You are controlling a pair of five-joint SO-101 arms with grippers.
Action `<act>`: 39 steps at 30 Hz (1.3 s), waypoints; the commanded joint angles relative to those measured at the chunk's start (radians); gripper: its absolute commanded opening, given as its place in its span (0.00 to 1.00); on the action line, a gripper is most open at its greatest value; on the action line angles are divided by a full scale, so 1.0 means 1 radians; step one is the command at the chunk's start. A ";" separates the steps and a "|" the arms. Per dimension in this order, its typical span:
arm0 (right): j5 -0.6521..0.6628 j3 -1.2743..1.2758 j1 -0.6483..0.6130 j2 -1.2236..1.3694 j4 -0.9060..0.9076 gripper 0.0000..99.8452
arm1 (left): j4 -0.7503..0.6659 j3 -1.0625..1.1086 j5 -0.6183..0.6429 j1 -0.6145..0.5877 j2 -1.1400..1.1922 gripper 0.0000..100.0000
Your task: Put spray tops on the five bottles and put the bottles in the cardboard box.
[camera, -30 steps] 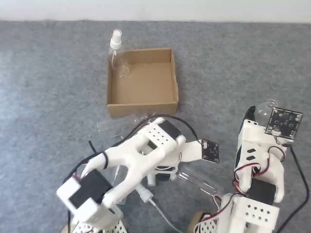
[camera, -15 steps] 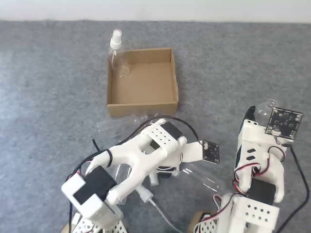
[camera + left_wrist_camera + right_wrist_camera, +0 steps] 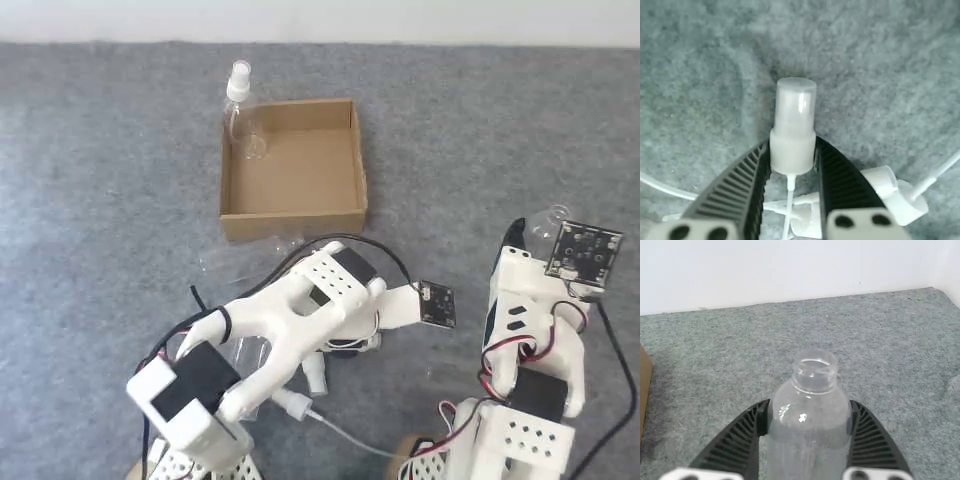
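High view: a clear capped bottle (image 3: 238, 100) stands at the far left corner of the cardboard box (image 3: 292, 215). Left wrist view: the left gripper (image 3: 792, 146) is clamped on a white spray top (image 3: 795, 107), over the grey carpet (image 3: 890, 60). Right wrist view: the right gripper (image 3: 809, 410) is closed on a transparent open bottle (image 3: 812, 385), which is upright.

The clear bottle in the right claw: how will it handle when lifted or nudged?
The bottle looks clear and empty, so it is probably light. Its smooth round body may slip or twist in the right claw. Set down alone, being so light, it would likely tip if bumped.
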 commanded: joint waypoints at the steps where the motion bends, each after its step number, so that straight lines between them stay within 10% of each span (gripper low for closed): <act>1: -0.005 -0.014 0.013 -0.022 -0.025 0.11 | -0.003 -0.047 0.021 -0.011 -0.008 0.05; 11: -0.005 -0.014 0.013 -0.019 -0.027 0.11 | 0.153 -0.222 0.020 -0.190 -0.008 0.05; 39: -0.003 -0.014 0.013 -0.022 -0.027 0.11 | 0.112 -0.338 0.072 -0.183 0.187 0.16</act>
